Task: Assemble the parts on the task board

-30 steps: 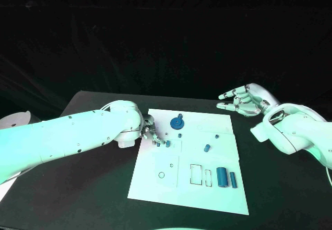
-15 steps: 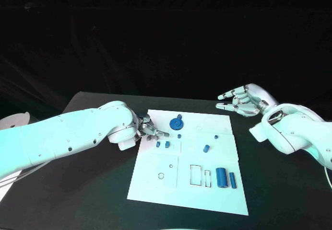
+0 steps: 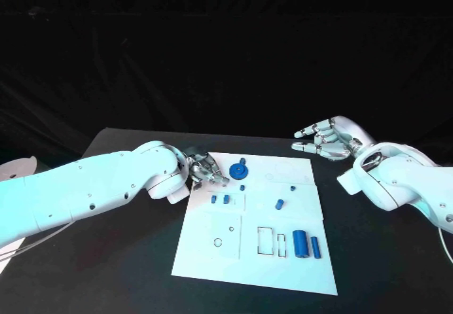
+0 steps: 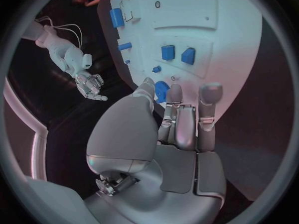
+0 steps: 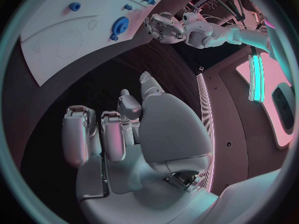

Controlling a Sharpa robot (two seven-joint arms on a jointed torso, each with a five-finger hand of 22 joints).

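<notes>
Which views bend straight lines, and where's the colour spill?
Left wrist view: the flat white task board has bowed edges from fisheye. Right wrist view: same curvature, pink-cyan glow at the rim. Head view: lines straight, teal tint on the white left arm.

Head camera looks down at task board (image 3: pixel 254 222); both wrist cameras, behind hands, share it.

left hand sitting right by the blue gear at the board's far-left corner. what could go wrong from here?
1. The left hand hovers at the task board's far-left edge, its fingers beside the blue gear; a careless reach could knock the gear or shove the board.
2. The two small blue blocks lie just near of that hand; a sweep towards the robot could scatter them.
3. The right hand is off the board, holding nothing, so nothing steadies the board if it gets pushed.
</notes>
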